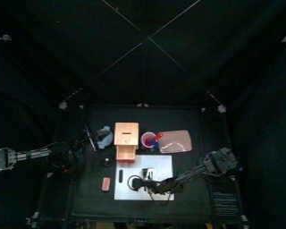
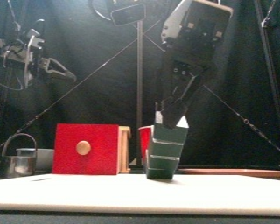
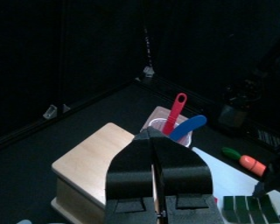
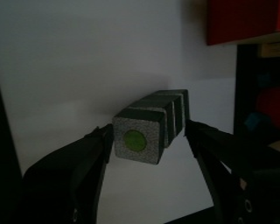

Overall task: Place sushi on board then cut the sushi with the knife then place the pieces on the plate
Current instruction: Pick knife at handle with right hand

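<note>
A dark green sushi roll [image 2: 166, 153] stands on end on the white board [image 2: 130, 197], leaning a little. My right gripper [image 2: 170, 118] comes down on it from above. In the right wrist view its jaws press both sides of the roll [image 4: 145, 136], whose green-centred end faces the camera. A red cup [image 1: 149, 138] behind the board holds a red knife [image 3: 178, 109] and a blue knife [image 3: 192, 127]. The pink tray [image 1: 177, 143] lies to the right of the cup. My left gripper [image 3: 157, 171] is shut and empty, hovering by the wooden box [image 3: 101, 166].
The wooden box [image 1: 126, 139] with its red drawer front [image 2: 87, 149] stands behind the board's left part. A metal pot [image 2: 20, 160] sits at the far left. A small reddish toy [image 1: 106, 182] lies left of the board.
</note>
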`<action>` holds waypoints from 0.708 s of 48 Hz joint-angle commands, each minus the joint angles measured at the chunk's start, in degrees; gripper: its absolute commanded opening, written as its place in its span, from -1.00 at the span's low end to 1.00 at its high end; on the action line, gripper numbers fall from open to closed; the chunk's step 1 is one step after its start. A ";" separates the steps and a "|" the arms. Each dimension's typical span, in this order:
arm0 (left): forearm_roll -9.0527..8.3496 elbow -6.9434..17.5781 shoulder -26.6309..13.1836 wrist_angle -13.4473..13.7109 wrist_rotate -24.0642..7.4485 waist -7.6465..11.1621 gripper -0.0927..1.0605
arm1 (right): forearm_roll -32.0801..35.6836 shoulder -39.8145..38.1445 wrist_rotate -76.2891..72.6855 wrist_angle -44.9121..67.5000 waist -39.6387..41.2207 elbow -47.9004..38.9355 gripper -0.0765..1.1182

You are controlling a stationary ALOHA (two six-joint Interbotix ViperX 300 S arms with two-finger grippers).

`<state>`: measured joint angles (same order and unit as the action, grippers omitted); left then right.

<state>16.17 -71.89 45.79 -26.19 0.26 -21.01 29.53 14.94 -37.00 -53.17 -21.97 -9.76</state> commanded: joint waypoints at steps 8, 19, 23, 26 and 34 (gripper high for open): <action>1.14 0.62 -0.09 -0.53 0.00 0.09 -0.66 | -0.53 -0.44 -0.26 0.18 -0.62 2.99 0.74; 1.85 0.26 -0.09 -0.53 0.09 0.18 -0.66 | -1.14 0.18 -0.35 0.18 -0.35 3.60 0.74; 2.11 0.26 -0.09 -0.53 0.00 0.35 -0.66 | -1.85 -0.62 -0.79 -0.09 -0.18 3.60 0.74; 2.11 0.35 -0.09 -0.53 0.00 0.44 -0.66 | -3.78 -2.11 -1.58 -0.53 0.53 3.43 0.74; 2.02 0.35 -0.09 -0.53 0.00 0.97 -0.66 | -1.93 -9.49 -4.66 -0.09 3.43 -1.32 0.73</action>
<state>18.19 -72.42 45.88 -26.19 0.26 -20.39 26.10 12.48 -40.69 -53.53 -20.57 -9.14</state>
